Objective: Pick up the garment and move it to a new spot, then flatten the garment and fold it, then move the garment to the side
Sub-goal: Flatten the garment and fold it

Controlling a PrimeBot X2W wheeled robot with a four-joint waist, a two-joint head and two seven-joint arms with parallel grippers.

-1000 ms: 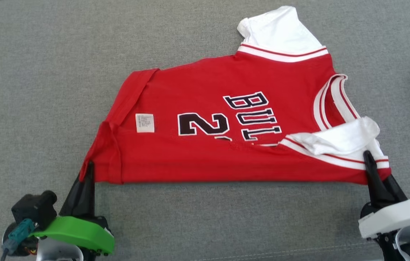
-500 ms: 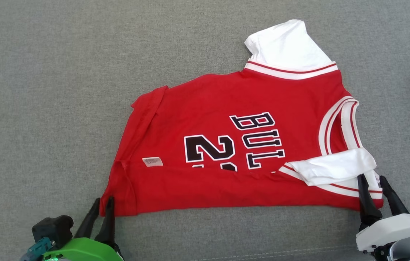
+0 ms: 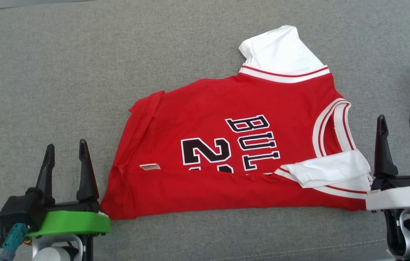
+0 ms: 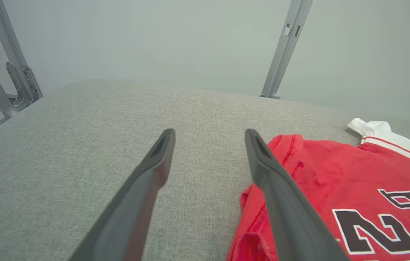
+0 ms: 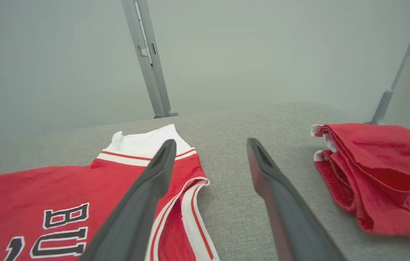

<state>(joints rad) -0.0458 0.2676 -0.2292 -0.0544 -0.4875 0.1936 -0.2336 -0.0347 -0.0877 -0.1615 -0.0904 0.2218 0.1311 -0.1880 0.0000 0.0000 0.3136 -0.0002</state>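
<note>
Since the left gripper (image 3: 66, 144) and right gripper (image 3: 397, 117) both stand wide and empty, we judge a first fold laid. The garment (image 3: 208, 105) lies between them, near edge doubled over its number, a corner just beside each. Beyond the right gripper's outer finger sits a second red bundle (image 5: 372, 174). Grey woven surface (image 3: 63, 72), pale wall (image 4: 190, 36), metal uprights (image 4: 285, 47).

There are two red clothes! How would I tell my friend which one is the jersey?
Start at the big grey surface. In its middle lies the jersey, spread out with its near edge folded over. Unlike the bunched red cloth at the right edge, it shows black letters, a number and white sleeves.
</note>
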